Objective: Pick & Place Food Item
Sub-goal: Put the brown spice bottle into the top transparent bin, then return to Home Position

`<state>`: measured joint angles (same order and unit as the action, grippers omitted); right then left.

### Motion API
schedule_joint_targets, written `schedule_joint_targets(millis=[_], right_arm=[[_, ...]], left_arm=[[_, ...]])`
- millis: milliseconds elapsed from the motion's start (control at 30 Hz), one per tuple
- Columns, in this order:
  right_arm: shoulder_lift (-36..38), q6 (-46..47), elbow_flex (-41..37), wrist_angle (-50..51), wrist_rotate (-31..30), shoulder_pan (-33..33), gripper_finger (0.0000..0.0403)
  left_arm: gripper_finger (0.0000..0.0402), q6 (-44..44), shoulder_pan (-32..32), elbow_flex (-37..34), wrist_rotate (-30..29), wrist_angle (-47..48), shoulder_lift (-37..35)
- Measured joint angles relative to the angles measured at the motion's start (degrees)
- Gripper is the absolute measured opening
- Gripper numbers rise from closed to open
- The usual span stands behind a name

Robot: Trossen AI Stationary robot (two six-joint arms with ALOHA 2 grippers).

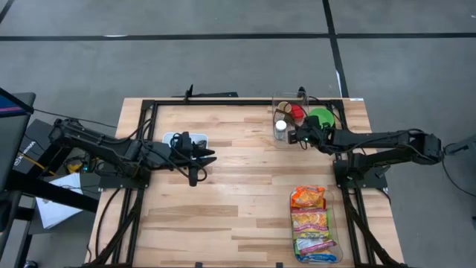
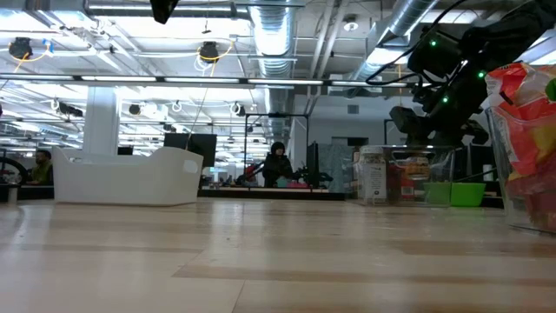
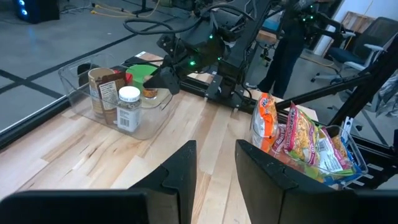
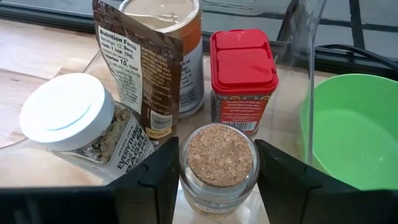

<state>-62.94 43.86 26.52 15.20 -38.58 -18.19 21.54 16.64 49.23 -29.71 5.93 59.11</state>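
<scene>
1 cork-lidded jar (image 4: 219, 163) | right tool (image 4: 214, 177) straddling it (perhaps touching) | left tool (image 3: 216, 163) narrow, empty

Brown pouch (image 4: 146, 74): "Nutrition Facts", "Servings 12". White-capped jar (image 4: 81, 130): "EVERYTHING".

Two jars (image 4: 219, 165), one green bowl (image 4: 354, 134), two clear bins (image 1: 336, 223).

Two dark, near-black arms here, slim jointed links with black cables looping along them. The left tool (image 1: 195, 158) shows broad, flat, matte black fingers (image 3: 180, 171) with angled edges. On the right tool (image 1: 300, 136), small green lights glow along the wrist housing.
</scene>
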Motion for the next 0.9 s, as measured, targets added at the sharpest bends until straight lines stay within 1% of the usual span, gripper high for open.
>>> schedule_joint_targets(millis=[600,633,767,833,900], right_arm=[[0.00,-1.58,-0.02,-0.43,1.18,0.17,0.0171],[0.00,-1.67,-0.02,-0.59,1.30,0.20,0.0185],[0.00,-1.68,-0.02,-0.70,1.45,0.17,0.0270],[0.00,-1.71,-0.02,-0.66,1.45,0.17,0.0292],[0.00,-1.75,-0.02,-0.63,1.46,0.18,0.0298]], left_arm=[[0.0104,0.00,0.00,0.00,0.00,0.02,0.00],[0.0104,0.00,0.00,0.00,0.01,0.02,0.00],[0.0104,-0.02,0.00,0.00,0.00,0.02,0.00],[0.0104,0.00,0.00,0.00,0.00,0.02,0.00],[0.0104,0.00,0.00,0.00,0.02,0.02,0.00]])
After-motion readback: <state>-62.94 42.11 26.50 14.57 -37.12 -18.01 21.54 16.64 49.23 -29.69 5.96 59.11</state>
